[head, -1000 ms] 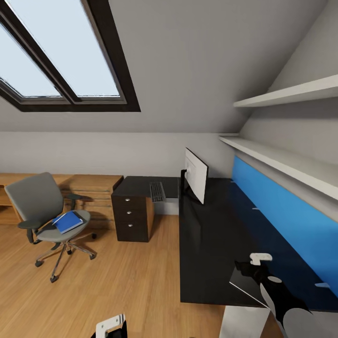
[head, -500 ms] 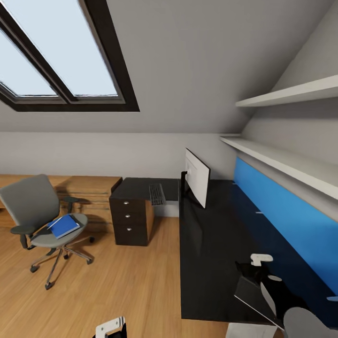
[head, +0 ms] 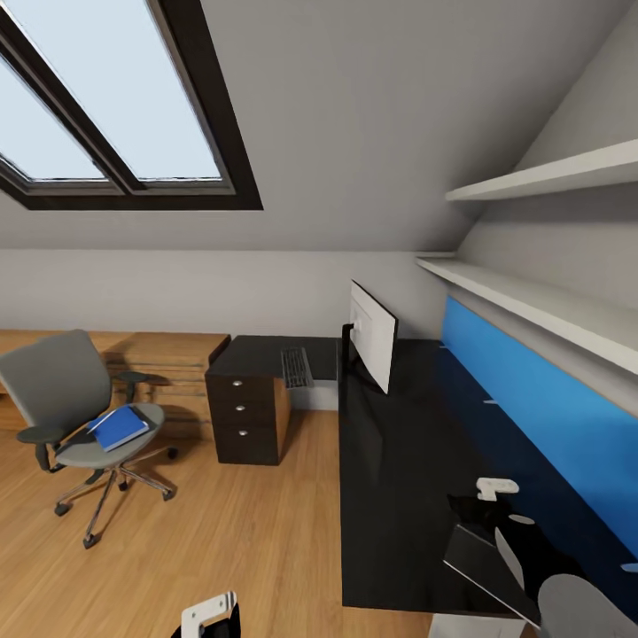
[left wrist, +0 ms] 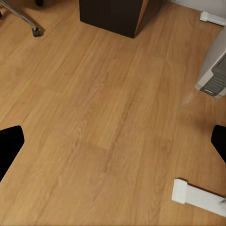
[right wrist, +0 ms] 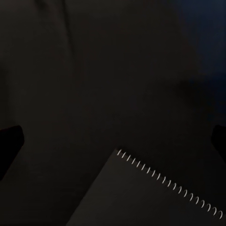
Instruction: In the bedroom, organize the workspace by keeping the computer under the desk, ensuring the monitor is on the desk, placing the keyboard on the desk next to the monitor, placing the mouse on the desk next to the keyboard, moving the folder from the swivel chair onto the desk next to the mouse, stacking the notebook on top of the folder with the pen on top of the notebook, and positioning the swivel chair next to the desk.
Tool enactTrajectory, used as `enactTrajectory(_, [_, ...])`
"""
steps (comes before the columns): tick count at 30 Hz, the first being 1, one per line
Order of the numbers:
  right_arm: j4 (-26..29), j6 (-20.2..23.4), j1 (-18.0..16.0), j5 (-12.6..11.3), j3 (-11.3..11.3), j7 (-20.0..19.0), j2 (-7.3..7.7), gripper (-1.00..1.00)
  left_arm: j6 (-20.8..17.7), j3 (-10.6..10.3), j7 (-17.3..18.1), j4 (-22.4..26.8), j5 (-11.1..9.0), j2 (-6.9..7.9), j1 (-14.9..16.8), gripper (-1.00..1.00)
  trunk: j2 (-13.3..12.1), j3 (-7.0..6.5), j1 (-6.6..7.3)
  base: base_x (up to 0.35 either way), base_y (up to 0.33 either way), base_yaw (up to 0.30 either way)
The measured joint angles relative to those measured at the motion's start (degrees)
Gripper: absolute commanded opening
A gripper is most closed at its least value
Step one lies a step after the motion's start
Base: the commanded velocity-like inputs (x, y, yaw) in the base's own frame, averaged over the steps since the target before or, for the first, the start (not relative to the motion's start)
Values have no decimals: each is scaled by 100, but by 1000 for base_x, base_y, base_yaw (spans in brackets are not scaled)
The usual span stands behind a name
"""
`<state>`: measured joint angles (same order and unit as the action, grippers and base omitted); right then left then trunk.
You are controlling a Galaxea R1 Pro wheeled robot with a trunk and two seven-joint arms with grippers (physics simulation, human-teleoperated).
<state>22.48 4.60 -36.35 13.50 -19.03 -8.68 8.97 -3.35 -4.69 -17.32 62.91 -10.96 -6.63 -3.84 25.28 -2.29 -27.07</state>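
The grey swivel chair [head: 58,390] stands on the floor at left, apart from the desk, with the blue folder [head: 118,427] on its seat. On the black L-shaped desk [head: 399,443] the monitor [head: 372,332] stands edge-on, and the keyboard [head: 296,366] lies to the left of it. Near the desk's front edge is the dark spiral-bound notebook [head: 483,563] [right wrist: 141,197], under my right gripper [head: 492,514] [right wrist: 113,139], which is open. My left gripper [head: 211,616] [left wrist: 113,143] hangs open over bare floor. A pale grey box [left wrist: 214,70] looks like the computer. Mouse and pen are out of view.
A dark three-drawer unit [head: 244,416] [left wrist: 113,16] closes the desk's left end, with a light wooden dresser [head: 168,354] behind the chair. A blue wall panel [head: 532,408] and two white shelves [head: 532,310] run above the desk. White desk feet [left wrist: 197,195] rest on the wood floor.
The whole picture has shifted, so the camera moved: the chair now sits further left and the desk's front edge and notebook lower. Both grippers keep their place in the picture.
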Motion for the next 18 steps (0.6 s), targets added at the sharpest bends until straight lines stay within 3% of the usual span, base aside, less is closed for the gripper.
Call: enactTrajectory(18, [16, -3, 0, -33, -13, -5, 73, 100, 9, -2, -9, -1, 0, 2, -3, 100, 716, 315, -395, 0, 0, 0])
